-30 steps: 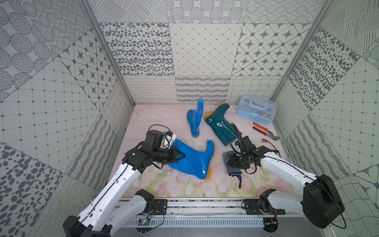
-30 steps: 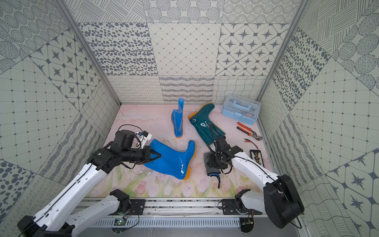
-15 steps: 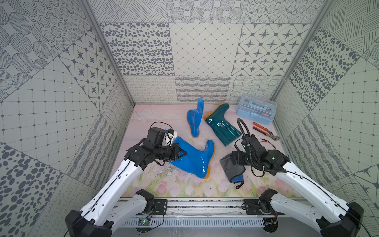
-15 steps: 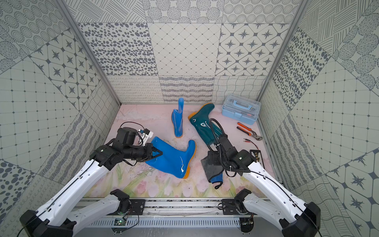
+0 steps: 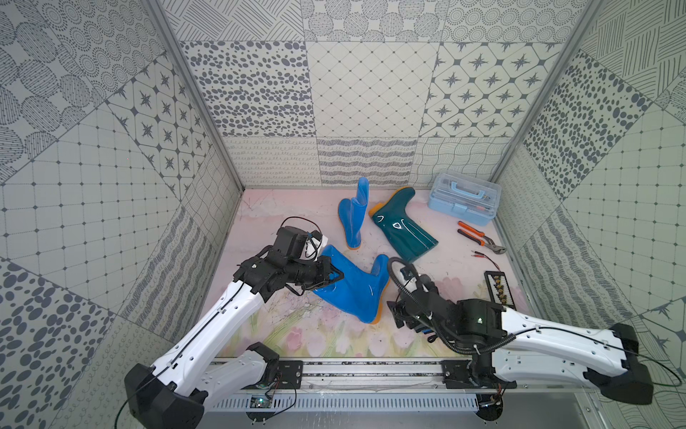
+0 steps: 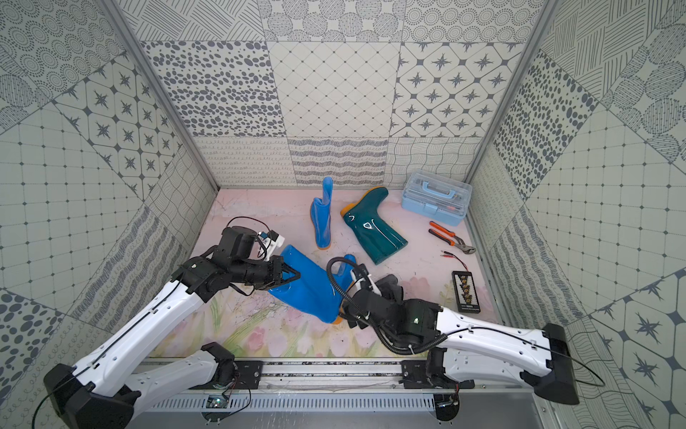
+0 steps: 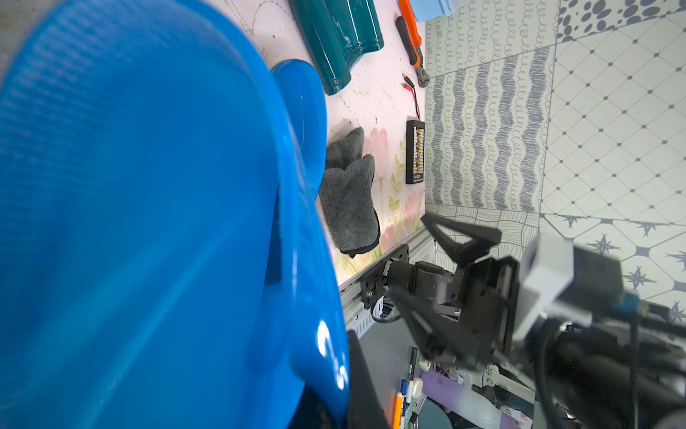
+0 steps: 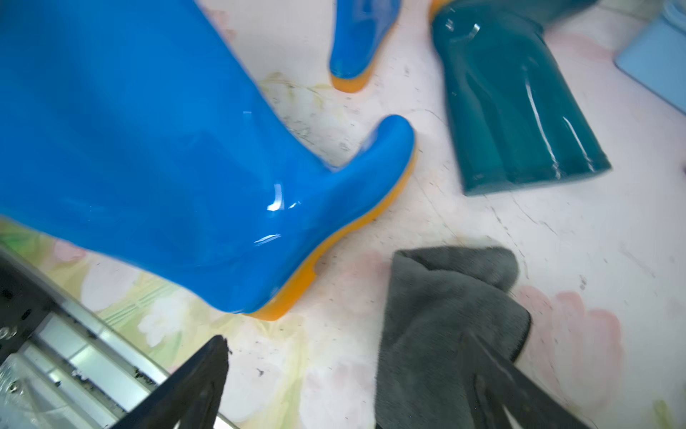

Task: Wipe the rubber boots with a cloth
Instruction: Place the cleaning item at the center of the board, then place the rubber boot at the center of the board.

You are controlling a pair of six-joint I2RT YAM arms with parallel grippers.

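White glare shows on the shaft of the teal boot (image 5: 408,237); this boot lies on its side near the back wall, just beside the standing blue boot (image 5: 352,223). The lying blue boot (image 5: 356,293), glossy with an orange sole, rests its heel on the floral tabletop (image 5: 297,334), with the left gripper (image 5: 333,276) pressed together on its shaft rim. The cloth (image 8: 445,308), dark grey and fluffy, lies crumpled just beside that sole, under the right gripper (image 8: 343,340), whose fingers are spread wide.
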